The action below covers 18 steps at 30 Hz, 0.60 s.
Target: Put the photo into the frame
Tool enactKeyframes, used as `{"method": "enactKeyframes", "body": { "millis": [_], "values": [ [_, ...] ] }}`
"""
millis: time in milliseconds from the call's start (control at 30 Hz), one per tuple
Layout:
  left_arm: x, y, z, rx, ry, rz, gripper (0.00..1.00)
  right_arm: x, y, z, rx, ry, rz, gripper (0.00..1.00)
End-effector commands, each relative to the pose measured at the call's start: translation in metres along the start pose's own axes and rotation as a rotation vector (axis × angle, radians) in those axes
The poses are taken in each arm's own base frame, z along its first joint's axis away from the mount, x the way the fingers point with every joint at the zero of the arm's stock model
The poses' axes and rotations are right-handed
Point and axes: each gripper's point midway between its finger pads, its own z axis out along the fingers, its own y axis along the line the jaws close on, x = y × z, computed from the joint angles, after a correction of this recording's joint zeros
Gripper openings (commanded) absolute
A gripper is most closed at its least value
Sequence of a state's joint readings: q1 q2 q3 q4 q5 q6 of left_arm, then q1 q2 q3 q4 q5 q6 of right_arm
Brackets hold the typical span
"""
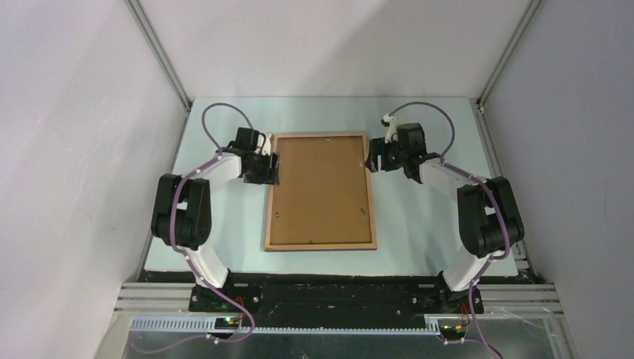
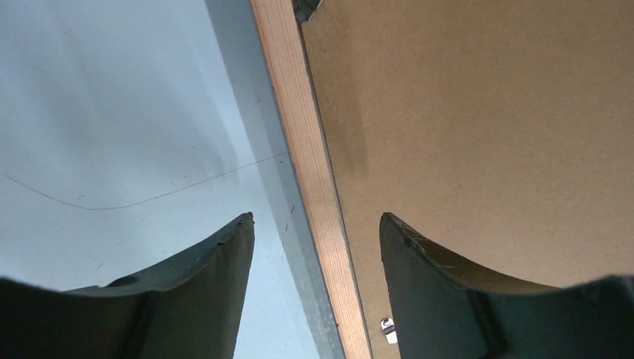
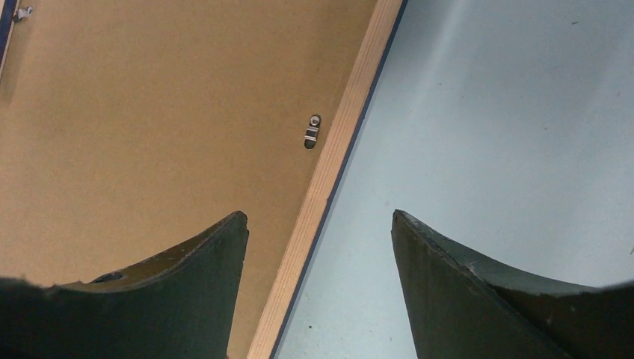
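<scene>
Frame [image 1: 320, 246] rails in wood-brown lie flat on the pale blue table [image 1: 419, 224], in the middle between the two arms, long side running away from the bases. A brown backing board [image 1: 321, 187] fills the opening of the frame. The left tool [image 1: 271, 168] is at the left rail, near the far corner, and the right tool [image 1: 371, 161] is at the right rail, about opposite to it. From this height I cannot tell how wide each tool stands.

From the left wrist, the left tool [image 2: 315, 217] has its fingers well apart. One finger [image 2: 209, 284] is over the table and the other finger is over the backing board, and the wooden rail [image 2: 299, 134] passes between them. Nothing is clamped. A small metal clip [image 2: 387, 329] shows at the bottom, just beside the rail.

From the right wrist, the right tool [image 3: 318, 215] is also spread wide and holds nothing. The right rail [image 3: 359, 97] runs through the gap, with a thin dark blue edge on its outer side. One finger is above the board, the other above the bare table. A metal turn clip [image 3: 312, 132] sits on the board, close to the rail.
</scene>
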<state>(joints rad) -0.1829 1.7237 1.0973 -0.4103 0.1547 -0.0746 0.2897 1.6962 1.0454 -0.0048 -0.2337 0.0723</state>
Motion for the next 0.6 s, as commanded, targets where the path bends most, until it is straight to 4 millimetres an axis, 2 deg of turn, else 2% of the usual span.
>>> {"method": "enactKeyframes", "body": {
  "millis": [0, 333, 433, 467, 500, 533, 567],
  "values": [
    [-0.009, -0.006, 0.002, 0.036, 0.012, 0.025, 0.65, -0.017, 0.003, -0.002, 0.006, -0.027, -0.032, 0.74],
    [0.002, -0.006, 0.012, 0.048, 0.06, 0.023, 0.43, -0.022, 0.014, -0.004, -0.012, -0.043, -0.049, 0.74],
    [0.003, -0.007, 0.014, 0.054, 0.065, 0.025, 0.39, -0.019, 0.011, -0.001, 0.025, -0.026, -0.065, 0.74],
    [0.004, -0.007, 0.015, 0.056, 0.069, 0.024, 0.36, -0.024, 0.01, 0.0, 0.034, -0.028, -0.073, 0.74],
    [0.004, -0.008, 0.016, 0.062, 0.071, 0.025, 0.34, -0.019, 0.006, 0.003, 0.055, -0.005, -0.072, 0.74],
    [0.005, -0.008, 0.017, 0.064, 0.075, 0.024, 0.31, -0.024, 0.006, 0.004, 0.06, -0.007, -0.076, 0.74],
    [0.006, -0.009, 0.018, 0.071, 0.078, 0.022, 0.3, -0.019, 0.004, 0.006, 0.072, 0.015, -0.075, 0.74]
  ]
}}
